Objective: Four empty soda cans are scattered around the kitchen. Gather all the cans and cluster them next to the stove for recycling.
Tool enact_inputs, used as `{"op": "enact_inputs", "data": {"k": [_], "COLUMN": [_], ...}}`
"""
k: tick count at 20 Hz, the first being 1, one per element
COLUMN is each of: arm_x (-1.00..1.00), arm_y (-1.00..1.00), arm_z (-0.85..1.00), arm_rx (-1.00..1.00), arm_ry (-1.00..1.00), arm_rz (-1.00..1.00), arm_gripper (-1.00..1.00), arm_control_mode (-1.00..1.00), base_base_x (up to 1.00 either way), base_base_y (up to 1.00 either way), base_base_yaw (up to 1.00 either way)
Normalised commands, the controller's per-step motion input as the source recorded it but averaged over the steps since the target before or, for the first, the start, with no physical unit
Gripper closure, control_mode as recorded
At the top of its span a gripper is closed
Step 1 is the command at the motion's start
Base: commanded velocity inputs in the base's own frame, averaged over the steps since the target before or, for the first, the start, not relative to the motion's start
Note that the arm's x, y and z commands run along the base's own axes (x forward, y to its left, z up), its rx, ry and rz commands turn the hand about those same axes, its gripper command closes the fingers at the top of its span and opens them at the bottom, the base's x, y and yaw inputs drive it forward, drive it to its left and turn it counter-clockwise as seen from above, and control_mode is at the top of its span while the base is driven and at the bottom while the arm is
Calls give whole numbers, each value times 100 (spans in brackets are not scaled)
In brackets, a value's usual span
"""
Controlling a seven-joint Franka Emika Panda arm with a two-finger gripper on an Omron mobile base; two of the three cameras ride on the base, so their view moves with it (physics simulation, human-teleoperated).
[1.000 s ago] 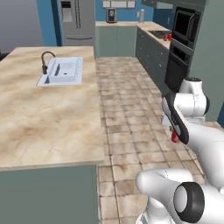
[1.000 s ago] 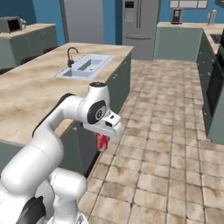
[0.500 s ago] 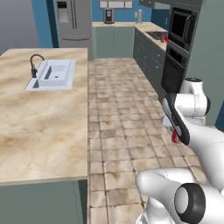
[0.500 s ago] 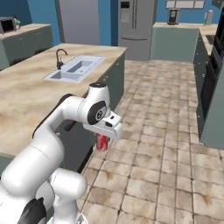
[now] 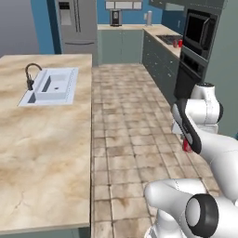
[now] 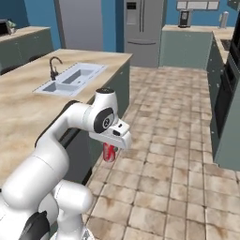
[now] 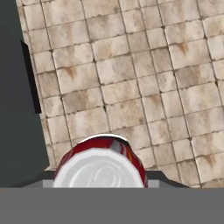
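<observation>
While hanging low over the tiled floor [image 6: 178,154], gripping a red soda can [image 6: 109,152] in the jaws, upright under the white hand; clenched on its two sides, with the can clear of the tiles; in the hand view, looking down on its silvery top [image 7: 100,164] ringed with red, sitting in the gap between the jaws, floor tiles well below; from the left base view, just a sliver of red behind the arm; held just beside the island's dark side wall, lower than its beige surface [image 6: 28,103]; set into that surface, a white sink [image 5: 51,86] with a dark tap [image 5: 30,74]; far off on the back right surface, the black stove [image 5: 168,39]; just beside it, something small and red [image 5: 178,43], too small to name for certain; at the far wall, a steel fridge [image 5: 76,25]; on the right, a black wall oven [image 5: 199,32].
</observation>
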Motion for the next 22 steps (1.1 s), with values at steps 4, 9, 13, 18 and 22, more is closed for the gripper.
{"op": "enact_inputs", "data": {"k": [4, 9, 13, 18, 22], "arm_x": [0, 0, 0, 0, 0], "arm_y": [0, 0, 0, 0, 0], "arm_z": [0, 0, 0, 0, 0], "arm_rx": [0, 0, 0, 0, 0], "arm_ry": [0, 0, 0, 0, 0], "arm_rz": [0, 0, 0, 0, 0], "arm_gripper": [100, 100, 100, 100, 100], "arm_control_mode": [100, 100, 100, 100, 100], "base_base_x": [64, 65, 61, 60, 61], "base_base_y": [-28, -26, -26, -25, -22], "base_base_yaw": [0, 0, 2, 8, 7]}}
